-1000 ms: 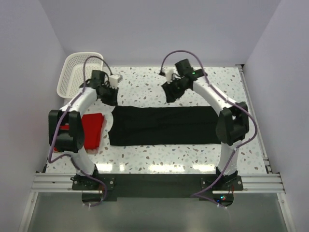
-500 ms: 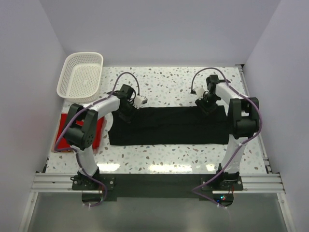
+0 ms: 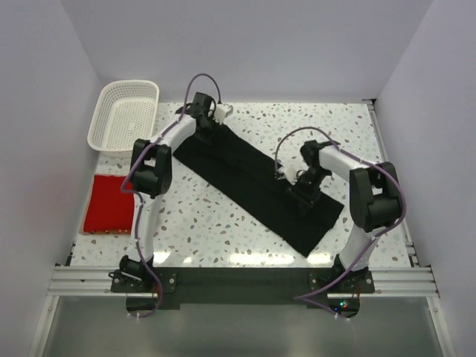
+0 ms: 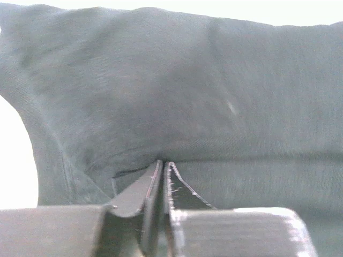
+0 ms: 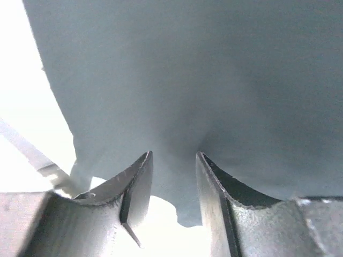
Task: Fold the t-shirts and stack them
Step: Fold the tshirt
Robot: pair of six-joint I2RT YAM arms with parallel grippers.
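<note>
Speckled table (image 3: 223, 223); left gripper (image 4: 162, 162) pinches far end of strip-folded black cloth t-shirt (image 3: 245, 175); right gripper (image 5: 172, 155) half-spread, hold unclear; mid-fold, ends likely meet next.

left gripper (image 4: 162, 163) reaches far forward, pinched tight on the plain black cloth t-shirt (image 3: 253, 177); right gripper (image 5: 174, 155) points down, jaws partly apart.

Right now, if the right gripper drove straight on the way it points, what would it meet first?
The black shirt: its cloth fills the view just beyond the right gripper, seemingly reaching between the parted jaws.
</note>
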